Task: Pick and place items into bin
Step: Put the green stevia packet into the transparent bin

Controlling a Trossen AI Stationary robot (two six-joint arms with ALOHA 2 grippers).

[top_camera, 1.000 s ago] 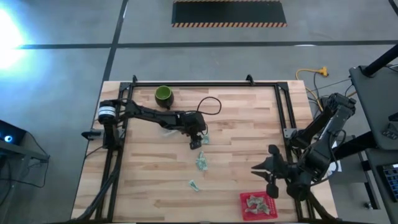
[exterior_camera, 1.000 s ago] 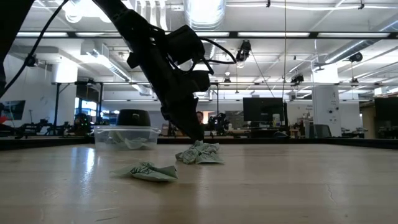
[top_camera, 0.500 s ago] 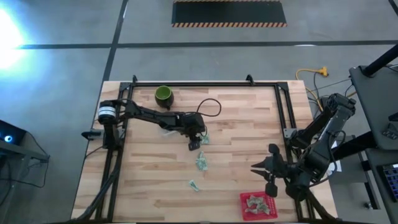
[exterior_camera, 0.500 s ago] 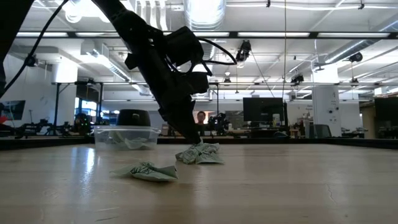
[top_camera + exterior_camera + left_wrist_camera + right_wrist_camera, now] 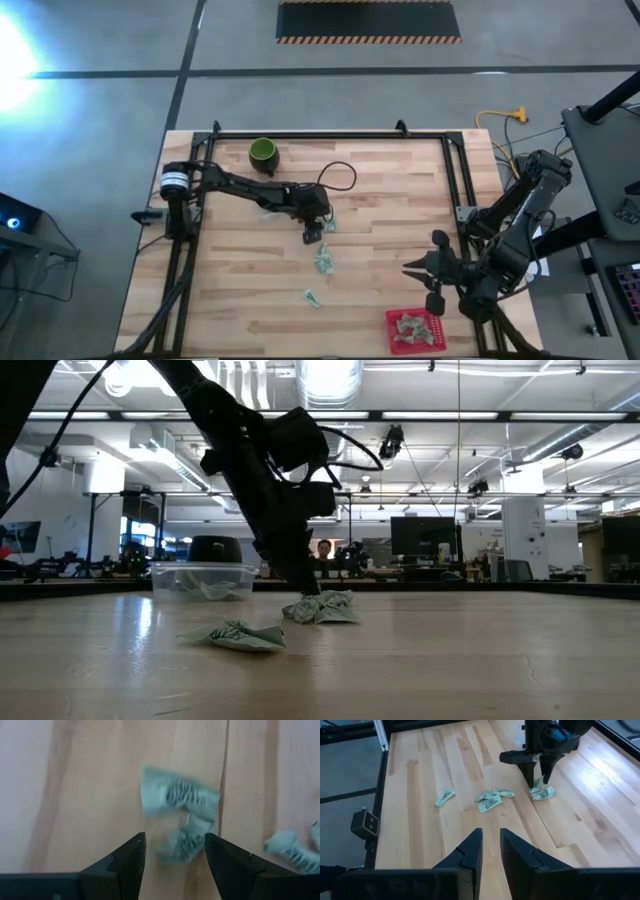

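The left gripper (image 5: 314, 234) is hovering at the table's (image 5: 390, 200) centre, fingers spread around a wrapped packet (image 5: 182, 815). More packets (image 5: 324, 260) are lying toward six o'clock of it, others already sitting in the red bin (image 5: 414, 330) at five o'clock. The right gripper (image 5: 425, 281), fingers nearly together and empty, is waiting above the bin.
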